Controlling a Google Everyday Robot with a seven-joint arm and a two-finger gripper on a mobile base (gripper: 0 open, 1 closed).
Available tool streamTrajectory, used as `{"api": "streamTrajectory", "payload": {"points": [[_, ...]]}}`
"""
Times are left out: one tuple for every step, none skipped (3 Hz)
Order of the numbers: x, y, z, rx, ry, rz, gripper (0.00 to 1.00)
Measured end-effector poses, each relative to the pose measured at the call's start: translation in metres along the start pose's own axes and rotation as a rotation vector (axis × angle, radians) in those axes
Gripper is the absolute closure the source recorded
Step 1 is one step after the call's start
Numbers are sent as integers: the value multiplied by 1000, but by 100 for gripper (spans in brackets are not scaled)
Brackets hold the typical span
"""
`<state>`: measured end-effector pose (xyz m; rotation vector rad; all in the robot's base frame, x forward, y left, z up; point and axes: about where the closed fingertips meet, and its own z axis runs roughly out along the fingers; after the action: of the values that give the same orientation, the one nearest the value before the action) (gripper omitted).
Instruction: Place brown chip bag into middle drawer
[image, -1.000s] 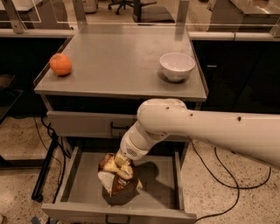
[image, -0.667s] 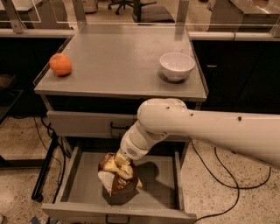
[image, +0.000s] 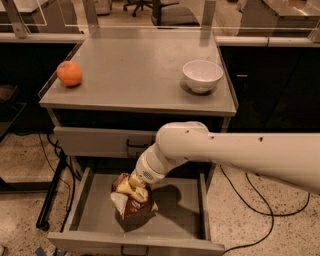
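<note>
From the one camera I have, I am looking down over the front of a grey metal worktop (image: 135, 70) and the drawers beneath its front edge. An orange (image: 69, 73) sits close to the worktop's left edge, nearer the front-left corner than the back. A white bowl (image: 202, 75) stands upright near the right edge, about level with the orange and well apart from it.

Below the front edge, a closed grey drawer front (image: 95, 141) carries a black loop handle (image: 136, 148). Under that, the middle drawer (image: 185, 215) is pulled out toward me, with its flat floor, low side walls and plain front panel all in sight.

My white arm (image: 240, 155) comes in from the right side of the view, crosses in front of the closed drawer and bends down into the open one. The hand (image: 134, 184) is inside the middle drawer, left of the drawer's centre, right at the top of the brown chip bag (image: 134, 204). The bag hangs above the drawer floor (somewhat crumpled, leaning a little to one side), its lower edge clear of the floor and its top up against the hand. The hand is clamped on the bag. The bag's shadow falls on the drawer floor to its right.

Black cables (image: 250, 220) trail over the speckled floor (image: 280, 225) to the right of the cabinet.
</note>
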<state>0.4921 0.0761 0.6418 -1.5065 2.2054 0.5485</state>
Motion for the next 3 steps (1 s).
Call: {"api": "streamTrajectory", "payload": {"points": [[1,-33,35,48,-71,5,100],[1,-33,35,48,-71,5,100],[4,-30,46,64,-69,34,100]]}}
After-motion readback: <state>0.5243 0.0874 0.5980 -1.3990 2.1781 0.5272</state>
